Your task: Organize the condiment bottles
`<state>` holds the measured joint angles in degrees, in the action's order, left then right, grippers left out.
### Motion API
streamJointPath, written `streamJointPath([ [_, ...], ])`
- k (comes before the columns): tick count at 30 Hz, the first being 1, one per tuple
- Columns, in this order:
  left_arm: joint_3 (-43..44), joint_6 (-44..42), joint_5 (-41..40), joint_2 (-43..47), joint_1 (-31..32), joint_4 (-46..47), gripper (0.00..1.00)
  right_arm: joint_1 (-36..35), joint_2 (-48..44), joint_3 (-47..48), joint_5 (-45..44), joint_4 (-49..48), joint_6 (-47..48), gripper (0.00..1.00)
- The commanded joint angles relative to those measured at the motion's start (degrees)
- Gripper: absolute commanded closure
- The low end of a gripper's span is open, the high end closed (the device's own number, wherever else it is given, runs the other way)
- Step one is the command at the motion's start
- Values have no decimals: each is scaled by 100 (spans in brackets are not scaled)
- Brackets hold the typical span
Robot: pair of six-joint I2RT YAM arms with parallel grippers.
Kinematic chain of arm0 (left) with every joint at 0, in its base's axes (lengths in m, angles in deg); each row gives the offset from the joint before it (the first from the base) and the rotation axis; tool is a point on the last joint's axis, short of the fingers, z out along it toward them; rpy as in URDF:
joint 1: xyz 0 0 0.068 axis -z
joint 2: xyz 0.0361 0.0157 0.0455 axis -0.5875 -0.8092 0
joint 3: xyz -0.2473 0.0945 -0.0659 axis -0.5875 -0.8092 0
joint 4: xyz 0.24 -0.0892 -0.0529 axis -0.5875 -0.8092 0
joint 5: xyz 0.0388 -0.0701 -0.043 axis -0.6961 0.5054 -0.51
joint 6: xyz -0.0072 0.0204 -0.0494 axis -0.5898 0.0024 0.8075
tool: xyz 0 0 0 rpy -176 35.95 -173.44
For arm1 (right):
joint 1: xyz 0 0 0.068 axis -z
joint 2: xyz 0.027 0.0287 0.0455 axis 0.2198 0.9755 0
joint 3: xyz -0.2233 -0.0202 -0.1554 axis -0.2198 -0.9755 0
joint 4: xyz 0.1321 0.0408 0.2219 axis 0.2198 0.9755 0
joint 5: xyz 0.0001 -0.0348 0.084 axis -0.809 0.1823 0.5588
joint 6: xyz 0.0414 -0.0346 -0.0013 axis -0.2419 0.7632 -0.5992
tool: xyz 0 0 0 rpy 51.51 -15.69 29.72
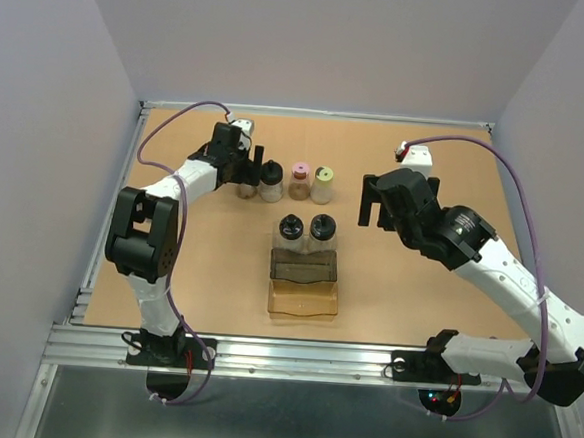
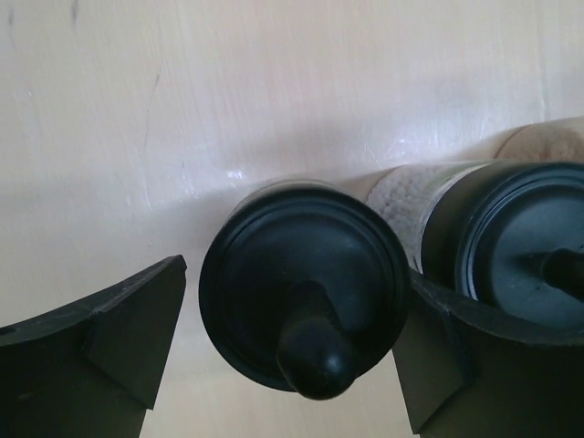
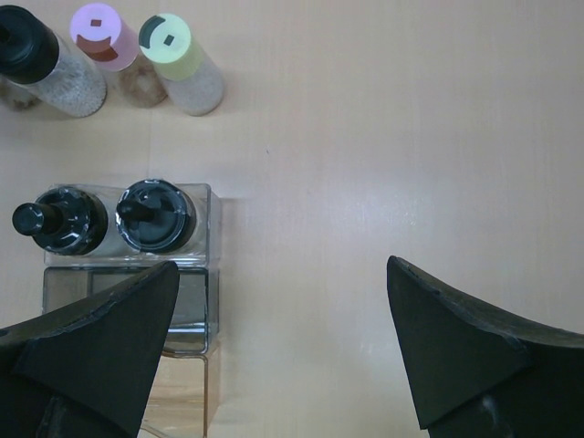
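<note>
My left gripper (image 1: 247,174) stands at the left end of a back row of condiment bottles. In the left wrist view its jaws (image 2: 297,274) straddle a black knobbed-cap bottle (image 2: 306,283); the right finger (image 2: 438,356) touches the cap and the left finger (image 2: 128,338) stands apart, so the gripper is open. A second black-capped bottle (image 2: 525,242) presses in beside it. The row continues with a pink-capped bottle (image 1: 300,179) and a yellow-green-capped one (image 1: 322,184). Two black-capped bottles (image 1: 290,227) (image 1: 322,226) stand in the far end of the brown-tinted tray (image 1: 304,285). My right gripper (image 1: 375,213) hovers open and holds nothing.
In the right wrist view the tray (image 3: 187,315) lies under my left finger and bare tabletop (image 3: 301,182) spreads between the fingers. The table's raised metal rim (image 1: 263,352) runs along the near edge, and grey walls close the other sides.
</note>
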<state>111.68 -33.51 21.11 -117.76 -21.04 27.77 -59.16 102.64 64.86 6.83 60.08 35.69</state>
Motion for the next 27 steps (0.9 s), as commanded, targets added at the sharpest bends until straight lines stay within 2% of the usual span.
streamJointPath([
  [1,421,-162,-122,-40,-9,361,7,49,47,341,-80,-31,-51,0],
  [4,544,-180,105,-146,-17,369,18,58,56,288,-36,-31,-104,0],
  [5,562,-180,159,-189,-26,369,33,58,47,270,-36,-31,-121,0],
  [6,553,-189,195,-199,-26,352,43,58,47,262,-27,-22,-130,0],
  [7,527,-180,221,-173,-35,334,64,49,21,235,-27,-31,-130,0],
  [9,404,-189,195,-102,-26,247,93,58,-5,226,-45,-31,-157,0],
  [10,334,-172,108,-41,-35,212,100,49,-31,218,-45,-31,-165,0],
  [14,-123,-101,-472,670,-26,36,100,49,-84,121,-10,-39,-218,0],
  [20,-115,320,-1150,2041,-26,-517,100,58,-120,-37,131,-136,-306,0],
  [25,-439,979,-413,3157,70,-1282,100,58,-216,-134,140,-250,-306,0],
  [27,-781,1243,-122,3754,368,-1588,100,67,-260,-160,140,-268,-350,0],
])
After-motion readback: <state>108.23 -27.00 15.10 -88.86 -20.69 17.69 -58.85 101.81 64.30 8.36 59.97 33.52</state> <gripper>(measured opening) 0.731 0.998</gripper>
